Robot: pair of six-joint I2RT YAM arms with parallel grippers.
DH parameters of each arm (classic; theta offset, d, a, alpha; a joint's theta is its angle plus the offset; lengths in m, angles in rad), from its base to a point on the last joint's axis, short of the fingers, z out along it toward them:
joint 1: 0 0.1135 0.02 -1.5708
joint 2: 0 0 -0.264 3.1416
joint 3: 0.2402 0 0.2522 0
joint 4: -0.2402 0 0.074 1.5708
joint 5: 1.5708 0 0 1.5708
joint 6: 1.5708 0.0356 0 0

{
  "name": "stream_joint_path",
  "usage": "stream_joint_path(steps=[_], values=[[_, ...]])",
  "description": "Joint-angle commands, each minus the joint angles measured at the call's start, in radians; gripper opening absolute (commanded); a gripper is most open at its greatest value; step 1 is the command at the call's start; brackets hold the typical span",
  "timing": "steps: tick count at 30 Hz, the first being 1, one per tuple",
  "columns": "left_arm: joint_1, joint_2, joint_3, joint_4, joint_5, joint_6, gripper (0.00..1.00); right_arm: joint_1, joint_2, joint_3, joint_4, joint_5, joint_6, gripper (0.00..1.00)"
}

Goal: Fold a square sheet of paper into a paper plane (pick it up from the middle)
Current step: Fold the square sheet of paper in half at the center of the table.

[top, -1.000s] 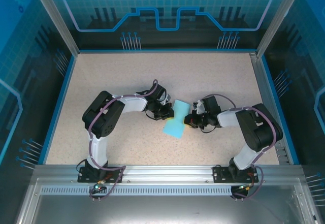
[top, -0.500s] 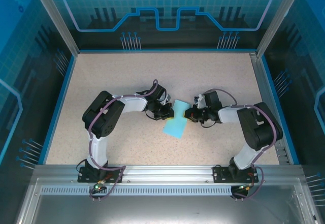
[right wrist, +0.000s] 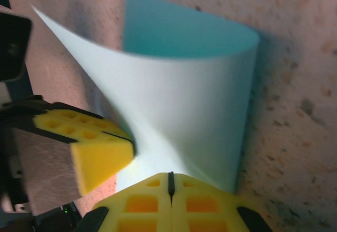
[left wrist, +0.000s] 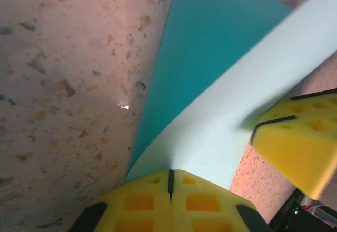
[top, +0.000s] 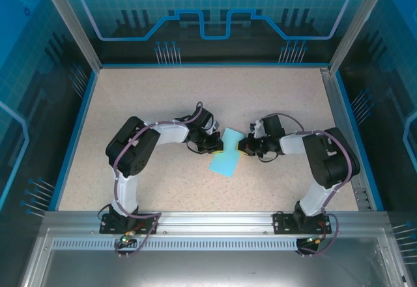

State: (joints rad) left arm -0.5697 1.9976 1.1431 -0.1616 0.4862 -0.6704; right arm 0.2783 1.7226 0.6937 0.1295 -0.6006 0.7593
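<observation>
Both clamped on the square sheet of paper (top: 225,158): left tool (left wrist: 169,176), right tool (right wrist: 170,179)

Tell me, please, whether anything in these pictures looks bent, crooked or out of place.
The square sheet of paper does not lie flat: the left tool and the right tool pinch it from opposite sides, and it bows into a curve between them. This seems part of the folding; no tear shows.

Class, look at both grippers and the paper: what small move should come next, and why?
Probably ease the right gripper a little closer to the left gripper. Both are shut on opposite edges of the square sheet of paper, which bows in an open curve between them; the edges have not met.
</observation>
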Motion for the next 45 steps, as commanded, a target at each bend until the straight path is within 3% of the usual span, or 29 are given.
stream_joint_path(steps=[1, 12, 21, 33, 40, 45], values=[[-0.003, 0.063, -0.015, -0.104, -0.049, 0.029, 0.0, -0.038, -0.01, 0.046, -0.048, -0.022, -0.043, 0.04], [-0.002, 0.06, -0.014, -0.105, -0.049, 0.028, 0.0, -0.084, 0.138, 0.032, -0.006, -0.025, -0.045, 0.04], [-0.002, 0.062, -0.014, -0.107, -0.052, 0.03, 0.0, -0.092, 0.039, 0.098, -0.088, -0.036, -0.063, 0.05], [-0.002, 0.055, -0.011, -0.109, -0.052, 0.031, 0.0, -0.115, 0.184, 0.121, -0.058, -0.037, -0.059, 0.04], [-0.002, 0.056, -0.014, -0.106, -0.052, 0.032, 0.0, -0.135, 0.105, 0.15, -0.09, -0.061, -0.055, 0.05], [-0.002, 0.056, -0.012, -0.107, -0.049, 0.031, 0.0, -0.143, 0.141, 0.18, -0.115, -0.06, -0.071, 0.05]])
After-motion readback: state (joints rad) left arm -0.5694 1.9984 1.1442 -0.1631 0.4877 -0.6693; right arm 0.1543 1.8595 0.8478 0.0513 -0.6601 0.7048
